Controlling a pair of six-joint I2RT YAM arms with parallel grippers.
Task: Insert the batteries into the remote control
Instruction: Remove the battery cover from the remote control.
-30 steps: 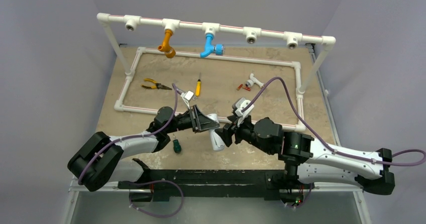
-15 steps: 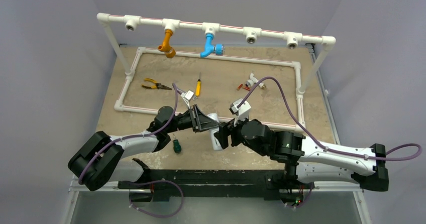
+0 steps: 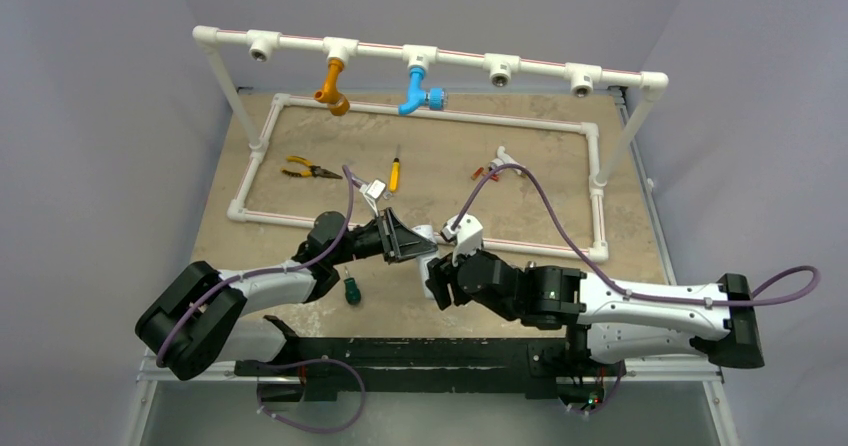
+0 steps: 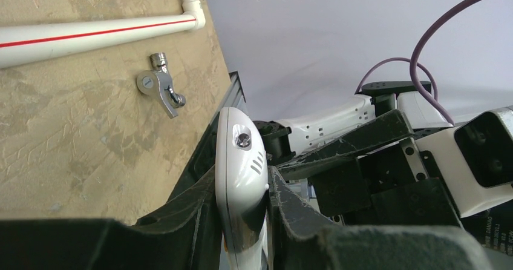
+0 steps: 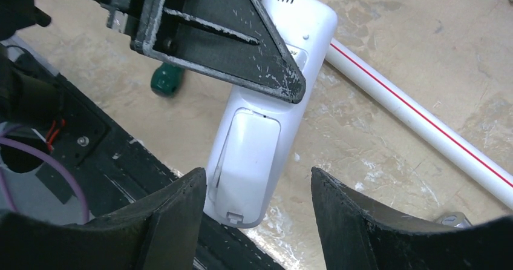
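My left gripper is shut on the white remote control and holds it above the table, gripped at its upper part. The remote's back, with the battery cover in place, faces the right wrist view. My right gripper is open, its jaws on either side of the remote's lower end; the left fingertip is next to the remote's edge. In the top view the right gripper covers part of the remote. The two red-orange batteries lie on the table at the back right, far from both grippers.
A white pipe T-fitting lies beside the batteries. A white pipe frame borders the work area, with orange and blue taps hanging above. Yellow pliers, a yellow screwdriver, a green-handled tool and a metal tap fitting lie on the table.
My right arm has moved down, bringing its open jaws around the remote's lower end. The left gripper and the remote have stayed in place.
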